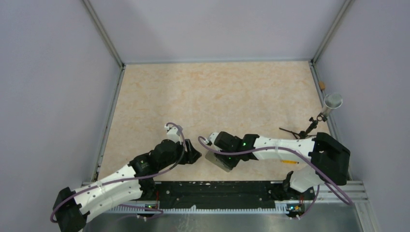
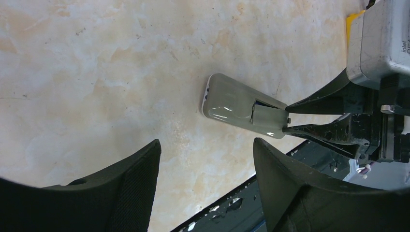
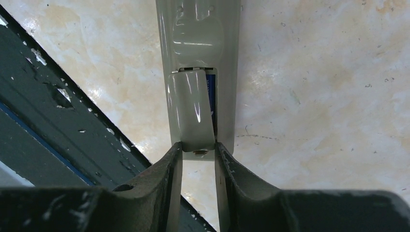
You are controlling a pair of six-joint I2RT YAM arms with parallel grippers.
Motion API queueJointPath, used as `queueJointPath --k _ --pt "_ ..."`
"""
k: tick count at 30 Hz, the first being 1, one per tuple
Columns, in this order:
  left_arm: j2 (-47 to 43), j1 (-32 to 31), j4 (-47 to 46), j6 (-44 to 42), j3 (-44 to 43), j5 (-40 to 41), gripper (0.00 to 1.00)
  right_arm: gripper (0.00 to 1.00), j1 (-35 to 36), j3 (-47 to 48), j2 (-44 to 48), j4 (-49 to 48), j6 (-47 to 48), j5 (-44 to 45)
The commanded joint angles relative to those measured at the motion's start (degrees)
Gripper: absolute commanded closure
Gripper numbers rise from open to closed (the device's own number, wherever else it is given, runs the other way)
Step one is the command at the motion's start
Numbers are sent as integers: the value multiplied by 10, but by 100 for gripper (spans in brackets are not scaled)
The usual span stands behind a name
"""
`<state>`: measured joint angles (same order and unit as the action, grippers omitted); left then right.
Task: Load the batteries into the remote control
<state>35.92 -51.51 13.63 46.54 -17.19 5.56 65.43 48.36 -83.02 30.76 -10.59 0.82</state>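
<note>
The remote control point(image 2: 227, 99) lies grey back up on the table near its front edge. Its battery cover point(image 3: 191, 108) sits askew over the recess, raised at one end. A blue battery point(image 3: 211, 96) shows as a sliver in the recess beside the cover; a second one is not visible. My right gripper point(image 3: 198, 147) is shut on the end of the cover, also seen in the left wrist view point(image 2: 289, 121). My left gripper point(image 2: 207, 145) is open and empty, a short way from the remote's side. In the top view both grippers point(image 1: 193, 155) point(image 1: 208, 147) are close and the right one partly hides the remote.
A black rail point(image 1: 217, 188) runs along the table's front edge, close to the remote. A small yellow piece point(image 2: 354, 20) lies behind the right wrist. A thin stand with a grey cup point(image 1: 332, 101) is at the right wall. Grey walls enclose the table.
</note>
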Motion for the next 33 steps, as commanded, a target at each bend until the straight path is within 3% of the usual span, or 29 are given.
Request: queueJointPath --k 1,9,17,33 --pt "6 2 -26 -5 5 -3 29 74 -7 12 -2 -10 0 8" --pt "10 2 -30 -6 5 -3 29 84 -7 17 0 -4 1 14" --pt "15 1 -32 -6 3 -5 29 100 -7 19 7 -6 2 17" --pt "26 2 -41 -8 1 -11 29 100 -7 41 37 46 -17 16"
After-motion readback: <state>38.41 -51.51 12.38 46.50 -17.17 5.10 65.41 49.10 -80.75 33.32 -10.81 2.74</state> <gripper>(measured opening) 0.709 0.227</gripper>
